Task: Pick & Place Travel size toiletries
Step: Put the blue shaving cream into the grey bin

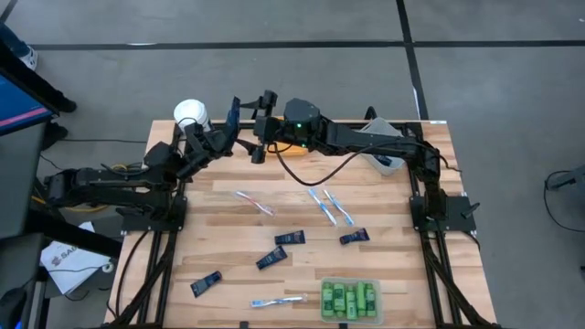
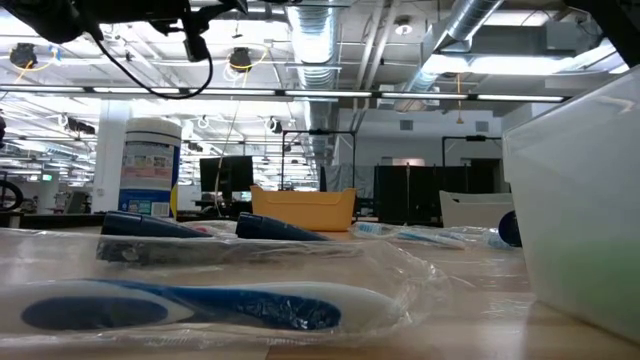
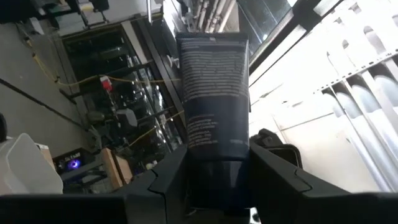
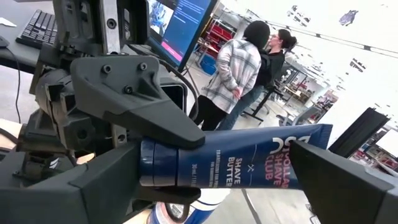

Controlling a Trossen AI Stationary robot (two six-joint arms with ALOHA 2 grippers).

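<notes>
Nearest to me on the slatted wooden table (image 1: 384, 265) I counted one clear bin (image 1: 349, 300) packed with bright green bottles (image 1: 340, 298), too crowded to number exactly, with one wrapped toothbrush (image 1: 278, 301) lying just to its left and a dark navy flat tube (image 1: 206, 283) farther left. Toward the middle I saw three more tubes on the wood: one (image 1: 271, 259), another (image 1: 290, 238) just beyond it, and a third (image 1: 354, 237) to the right. Beyond those lay three more thin toothbrushes, a pinkish one (image 1: 255, 203) on the left and a side-by-side pair of light-blue ones (image 1: 329, 206) to its right. At the far edge both arms met above the table. My left gripper (image 3: 214, 186) was pinching the capped end of a fifth navy tube (image 4: 230, 163), smooth and printed with white lettering, its flat tail pointing to the far side across the opening of the right gripper (image 4: 205, 171), whose fingers were spread wide on either side of the tube without touching it. A white-lidded canister (image 1: 191, 113) stood at the far left corner.
</notes>
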